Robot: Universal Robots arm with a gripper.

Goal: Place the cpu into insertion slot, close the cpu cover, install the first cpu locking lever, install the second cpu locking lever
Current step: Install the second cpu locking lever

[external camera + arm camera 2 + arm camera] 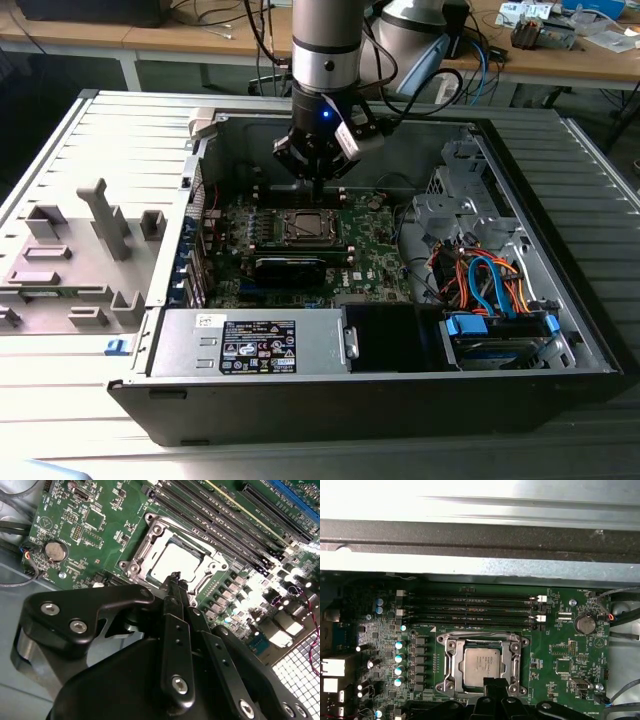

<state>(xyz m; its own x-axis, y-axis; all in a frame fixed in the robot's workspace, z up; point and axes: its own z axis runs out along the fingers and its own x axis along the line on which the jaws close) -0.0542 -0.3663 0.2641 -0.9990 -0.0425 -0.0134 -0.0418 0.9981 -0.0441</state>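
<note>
The cpu [480, 664], a small square chip with a silver-grey top, lies flat in the insertion slot [304, 229] on the green board. The cpu cover [451, 652], a silvery frame with a cut-out centre, lies down around the chip [172, 560]. Thin wire levers run along the frame's sides; I cannot tell whether they are latched. My gripper [318, 183] hangs just above the socket's edge. Its black fingers [172, 605] are pressed together with nothing between them, and the tips [495, 682] sit over the chip's near edge.
Memory slots [470, 610] run beside the socket. A long black card [290, 268] lies in front of it. The power supply [255, 345] and a drive bay with coloured cables [490, 290] stand inside the case walls. A grey fixture tray [80, 250] lies at the exterior view's left.
</note>
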